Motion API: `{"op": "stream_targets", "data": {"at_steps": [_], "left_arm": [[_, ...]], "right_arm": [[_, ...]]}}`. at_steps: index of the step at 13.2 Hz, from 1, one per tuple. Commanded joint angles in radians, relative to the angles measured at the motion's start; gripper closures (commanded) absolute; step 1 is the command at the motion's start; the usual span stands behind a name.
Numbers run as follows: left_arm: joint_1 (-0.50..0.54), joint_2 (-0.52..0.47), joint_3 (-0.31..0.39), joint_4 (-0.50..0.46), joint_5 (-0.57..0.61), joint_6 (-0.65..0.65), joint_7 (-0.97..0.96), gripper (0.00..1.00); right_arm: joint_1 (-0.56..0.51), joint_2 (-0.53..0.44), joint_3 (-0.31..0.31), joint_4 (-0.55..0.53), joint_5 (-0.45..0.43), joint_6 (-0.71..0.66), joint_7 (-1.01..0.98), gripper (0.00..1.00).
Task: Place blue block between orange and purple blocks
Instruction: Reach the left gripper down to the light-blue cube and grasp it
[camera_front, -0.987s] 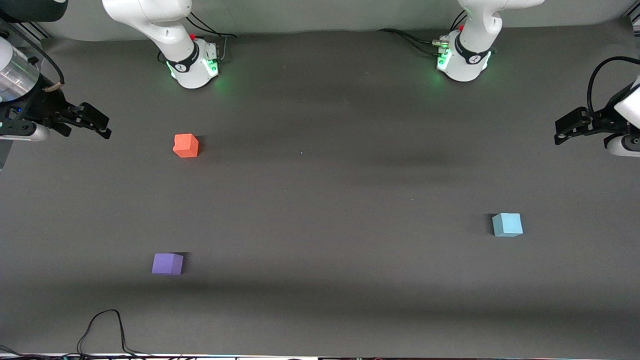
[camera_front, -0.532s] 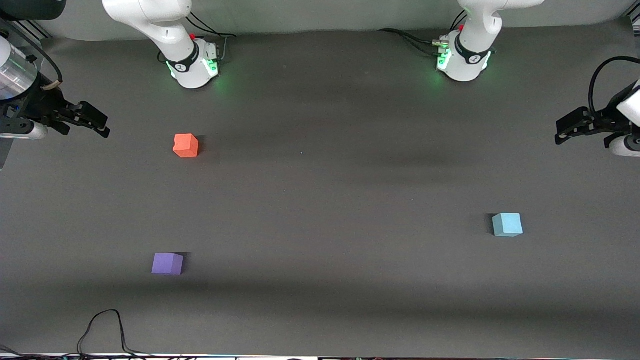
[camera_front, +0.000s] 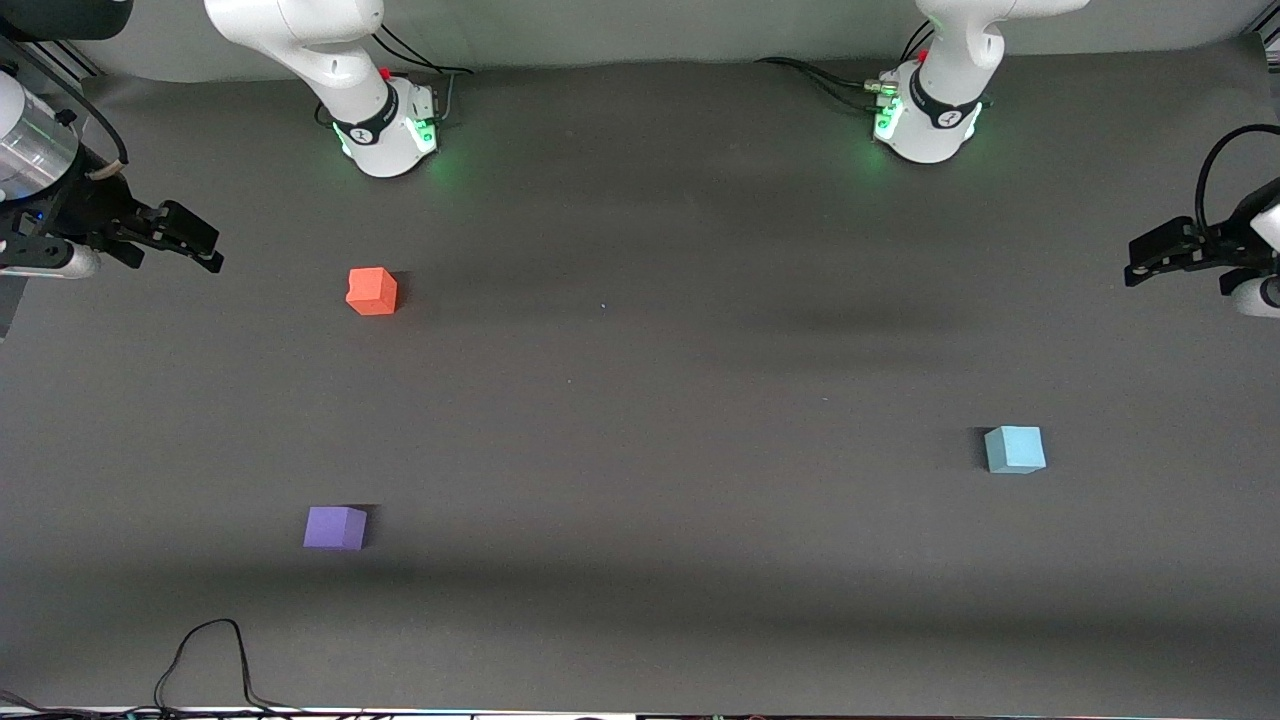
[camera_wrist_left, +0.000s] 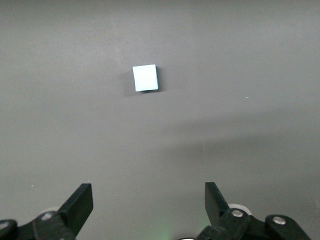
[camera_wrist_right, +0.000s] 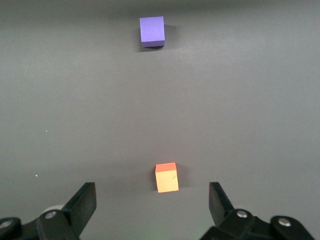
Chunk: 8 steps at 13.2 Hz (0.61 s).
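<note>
Both claws hang spread and empty: the left claw (camera_front: 1135, 268) over its end of the bench (camera_front: 660, 400), the right claw (camera_front: 212, 255) waiting by the orange block (camera_front: 372, 291). Nothing is grasped yet, so the task is at its start. Next, I judge, the left claw must descend on the blue block (camera_front: 1014, 449), which sits well apart from the purple block (camera_front: 335, 528).

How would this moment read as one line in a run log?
blue block: untouched | orange block, purple block: apart | left end effector: open | right end effector: open

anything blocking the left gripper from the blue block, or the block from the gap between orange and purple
Nothing visible. The left gripper is open with only bare table before the blue block. The stretch from there to the gap between the orange block and purple block is bare too.
</note>
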Motion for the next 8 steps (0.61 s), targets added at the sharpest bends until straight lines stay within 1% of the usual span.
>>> {"op": "stream_targets", "data": {"at_steps": [1, 2, 4, 6, 8], "left_arm": [[0.013, -0.034, 0.012, -0.069, 0.003, 0.061, 0.018, 0.0], [0.023, -0.031, 0.01, -0.091, 0.003, 0.093, 0.018, 0.0], [0.024, -0.015, 0.012, -0.157, 0.001, 0.2, 0.018, 0.0], [0.024, 0.018, 0.012, -0.244, 0.003, 0.342, 0.018, 0.0], [0.024, 0.066, 0.012, -0.318, 0.001, 0.484, 0.005, 0.0]], "right_arm": [[-0.009, -0.024, 0.005, -0.013, 0.018, -0.003, -0.035, 0.0], [-0.009, -0.024, 0.004, -0.011, 0.02, -0.012, -0.037, 0.0], [-0.011, -0.024, -0.002, -0.01, 0.07, -0.038, -0.044, 0.0], [-0.013, -0.025, -0.011, -0.011, 0.075, -0.043, -0.101, 0.0], [-0.011, -0.027, -0.013, -0.011, 0.075, -0.046, -0.101, 0.0]]}}
